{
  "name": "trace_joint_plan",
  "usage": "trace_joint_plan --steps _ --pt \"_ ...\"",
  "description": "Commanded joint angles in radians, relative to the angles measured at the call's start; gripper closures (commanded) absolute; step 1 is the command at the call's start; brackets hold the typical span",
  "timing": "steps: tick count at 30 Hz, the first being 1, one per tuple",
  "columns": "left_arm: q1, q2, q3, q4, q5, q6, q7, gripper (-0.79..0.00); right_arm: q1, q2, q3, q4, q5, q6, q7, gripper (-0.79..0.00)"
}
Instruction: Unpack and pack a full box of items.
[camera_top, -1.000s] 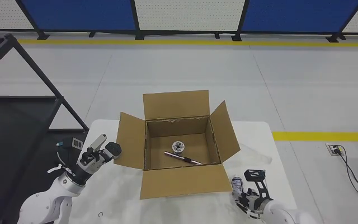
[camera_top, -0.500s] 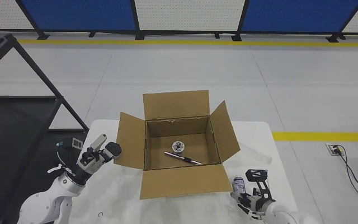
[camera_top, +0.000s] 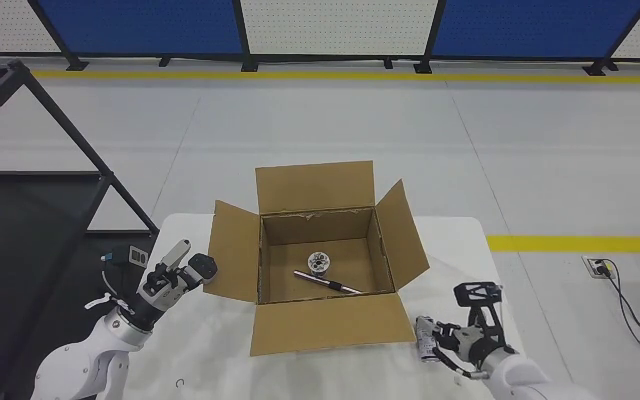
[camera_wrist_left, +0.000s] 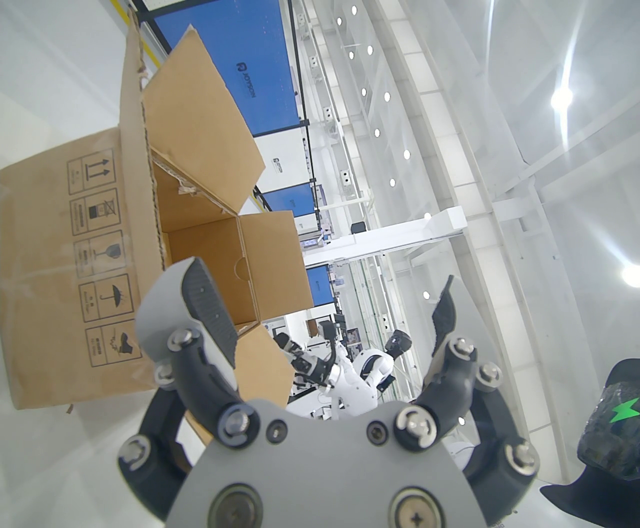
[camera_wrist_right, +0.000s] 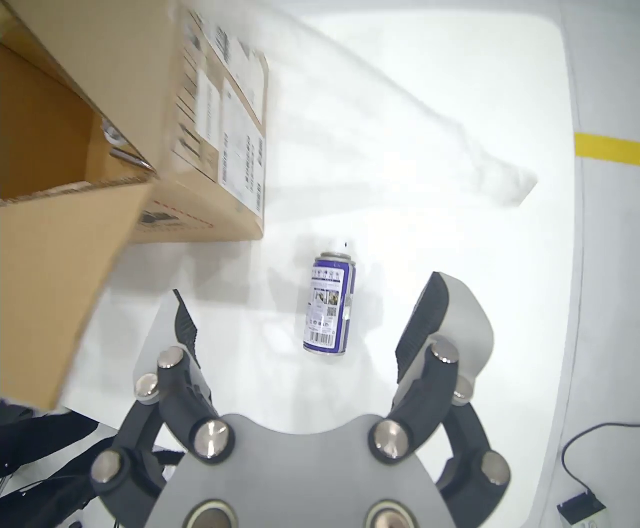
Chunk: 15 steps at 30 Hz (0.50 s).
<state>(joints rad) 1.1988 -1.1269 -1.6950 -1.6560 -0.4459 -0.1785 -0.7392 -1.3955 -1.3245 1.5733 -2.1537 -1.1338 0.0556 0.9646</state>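
An open cardboard box (camera_top: 320, 330) stands in the middle of the white table (camera_top: 330, 375), all flaps folded out. On its floor lie a small round item (camera_top: 319, 262) and a thin stick-like item (camera_top: 330, 283). A small blue-and-white spray can (camera_top: 425, 337) (camera_wrist_right: 330, 305) lies on its side on the table, right of the box's front flap. My right gripper (camera_top: 446, 342) (camera_wrist_right: 306, 292) hangs open just above the can without touching it. My left gripper (camera_top: 188, 262) (camera_wrist_left: 320, 282) is open and holds nothing, beside the box's left flap (camera_wrist_left: 75, 250).
A crumpled clear plastic sheet (camera_wrist_right: 500, 175) lies on the table right of the box. A small black ring (camera_top: 179, 383) sits near the front left edge. A black rack (camera_top: 60, 190) stands left of the table, and the table's right edge (camera_wrist_right: 567, 200) is close to the can.
The right arm has drawn back to the right, away from the can. The can, upright beside the fingers before, now lies on its side. The left arm has not moved.
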Motion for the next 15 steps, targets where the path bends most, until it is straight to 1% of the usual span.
trace_joint_plan --steps 1,5,7,11,15 --pt "0.000 0.000 0.000 0.000 0.000 0.000 0.000 -0.785 0.001 0.001 -0.007 -0.067 0.005 -0.008 -0.012 -0.785" --pt "0.000 0.000 0.000 0.000 0.000 0.000 0.000 -0.785 0.012 0.003 -0.039 -0.161 -0.003 -0.027 -0.004 -0.785" --pt "0.000 0.000 0.000 0.000 0.000 0.000 0.000 -0.785 0.037 0.005 -0.076 -0.196 -0.021 -0.042 0.011 -0.785" --pt "0.000 0.000 0.000 0.000 0.000 0.000 0.000 -0.785 0.101 0.004 -0.149 -0.196 -0.047 -0.047 0.034 -0.785" --pt "0.000 0.000 0.000 0.000 0.000 0.000 0.000 -0.785 0.101 0.004 -0.149 -0.196 -0.047 -0.047 0.034 -0.785"
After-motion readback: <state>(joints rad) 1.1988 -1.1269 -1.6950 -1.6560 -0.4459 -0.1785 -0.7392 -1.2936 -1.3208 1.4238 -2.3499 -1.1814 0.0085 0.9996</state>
